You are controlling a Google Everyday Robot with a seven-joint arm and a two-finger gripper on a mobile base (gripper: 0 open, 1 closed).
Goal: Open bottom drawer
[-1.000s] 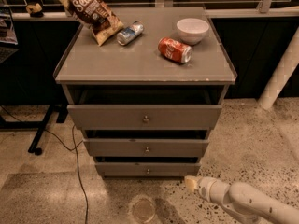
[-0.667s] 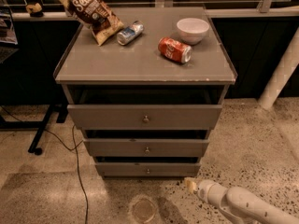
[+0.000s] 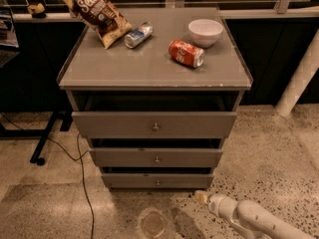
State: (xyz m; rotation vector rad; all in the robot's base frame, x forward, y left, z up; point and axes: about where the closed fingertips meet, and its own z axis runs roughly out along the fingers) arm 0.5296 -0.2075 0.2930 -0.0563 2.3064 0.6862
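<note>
While gripper (image 3: pixel 202 197), state unclear, hangs low right, bottom drawer (image 3: pixel 134 180) shows thin grey front, ctr knob (image 3: pixel 158 182).

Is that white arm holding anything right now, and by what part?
Nothing. The gripper sits low near the floor, below and right of the bottom drawer, apart from its knob.

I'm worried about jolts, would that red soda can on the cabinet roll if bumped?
Probably: the red soda can lies sideways on the flat grey cabinet top, so a nudge could roll it, perhaps toward the white bowl. The gripper sits low, right of the grey bottom drawer.
</note>
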